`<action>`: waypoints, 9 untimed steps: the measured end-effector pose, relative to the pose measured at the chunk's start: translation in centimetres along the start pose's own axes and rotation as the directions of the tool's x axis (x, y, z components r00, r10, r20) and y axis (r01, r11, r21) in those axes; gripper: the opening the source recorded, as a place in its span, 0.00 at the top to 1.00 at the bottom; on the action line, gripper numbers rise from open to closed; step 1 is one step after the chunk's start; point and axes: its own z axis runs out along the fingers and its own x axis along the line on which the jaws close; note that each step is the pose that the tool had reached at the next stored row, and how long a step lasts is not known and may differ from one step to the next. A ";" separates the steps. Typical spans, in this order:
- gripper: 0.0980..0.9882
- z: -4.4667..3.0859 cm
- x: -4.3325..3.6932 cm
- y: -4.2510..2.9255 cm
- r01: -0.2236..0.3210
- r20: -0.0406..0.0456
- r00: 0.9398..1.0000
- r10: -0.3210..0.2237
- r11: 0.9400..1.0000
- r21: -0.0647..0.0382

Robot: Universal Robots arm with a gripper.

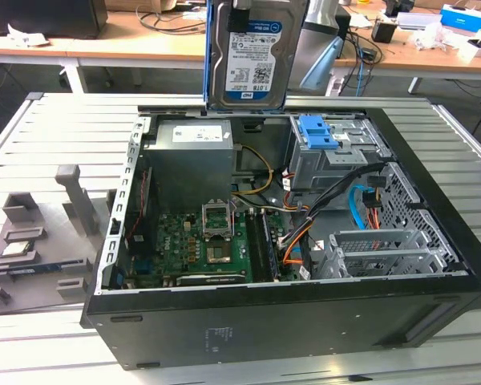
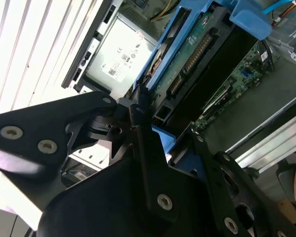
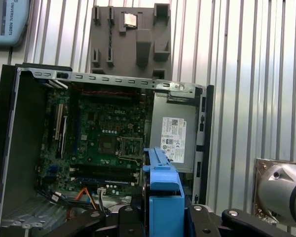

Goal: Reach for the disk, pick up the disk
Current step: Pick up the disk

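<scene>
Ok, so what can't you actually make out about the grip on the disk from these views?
- Second wrist view: the black linkage of the gripper covers the near end of the disk, hiding the pad contact.
- Exterior view: the picture's top edge cuts off the disk's top and most of the gripper.
- First wrist view: the disk is edge-on, so its label cannot be seen.

Even, bright room light falls from above in the exterior view, leaving the slatted tabletop (image 1: 56,136) pale, the raised disk (image 1: 256,56) softly shining and the open computer case (image 1: 305,321) shadowed along its inner walls. In the second wrist view the tabletop glares to plain white. In the first wrist view its slats carry bright streaks, while the circuit board (image 3: 103,133) lies dim.
</scene>
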 end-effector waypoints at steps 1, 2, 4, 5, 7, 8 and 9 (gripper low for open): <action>0.70 0.00 0.29 0.02 0.000 0.000 1.000 0.000 1.000 0.000; 0.70 0.01 0.54 0.05 0.000 0.001 1.000 0.000 1.000 0.000; 0.70 0.02 1.23 0.11 0.000 0.005 1.000 0.000 1.000 0.000; 0.70 0.02 1.41 0.13 0.000 0.006 1.000 0.000 1.000 0.001; 0.70 0.02 2.13 0.19 0.000 0.007 1.000 0.000 1.000 0.001; 0.70 0.01 2.51 0.23 0.000 0.007 1.000 0.000 1.000 0.001; 0.70 0.01 2.78 0.25 0.000 0.007 1.000 0.000 1.000 0.001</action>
